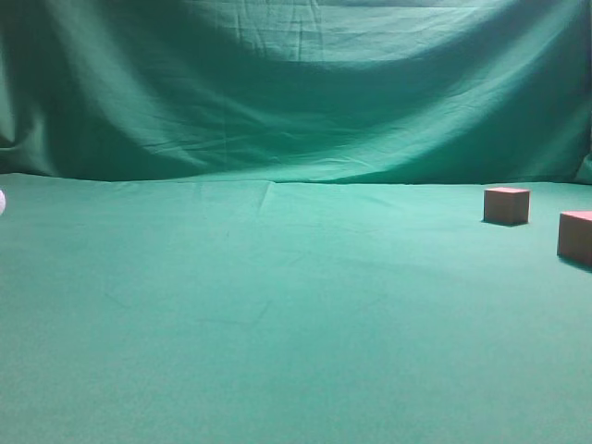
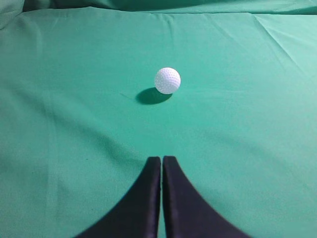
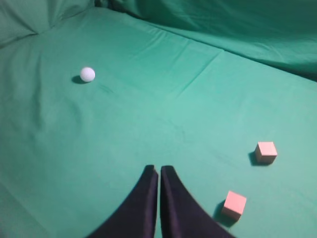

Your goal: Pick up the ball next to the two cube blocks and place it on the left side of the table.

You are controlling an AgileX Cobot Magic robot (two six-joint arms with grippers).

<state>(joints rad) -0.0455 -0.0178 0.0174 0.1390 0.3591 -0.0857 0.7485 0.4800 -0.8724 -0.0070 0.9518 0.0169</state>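
You are seeing the ball (image 2: 167, 80) lying alone on the table (image 2: 257, 124), left side, well apart from the two cube blocks (image 3: 266, 151). Both grippers, left gripper (image 2: 162, 159) and right gripper (image 3: 159, 170), are sitting pressed together, holding nothing; I judge you are keeping them clear.

left gripper (image 2: 162, 159) matte black curved fingers, right gripper (image 3: 159, 169) seemingly alike

We see a table (image 1: 277, 314) draped in green cloth — matt, soft-looking, faintly creased — and the same cloth hangs wrinkled as a backdrop (image 1: 296, 83). The ball (image 2: 167, 80) looks like hard white material, its surface dimpled all over. The two cube blocks (image 3: 266, 151) have plain, matt reddish faces — smooth, without sheen. Both grippers' fingers (image 2: 148, 198) appear dull black.
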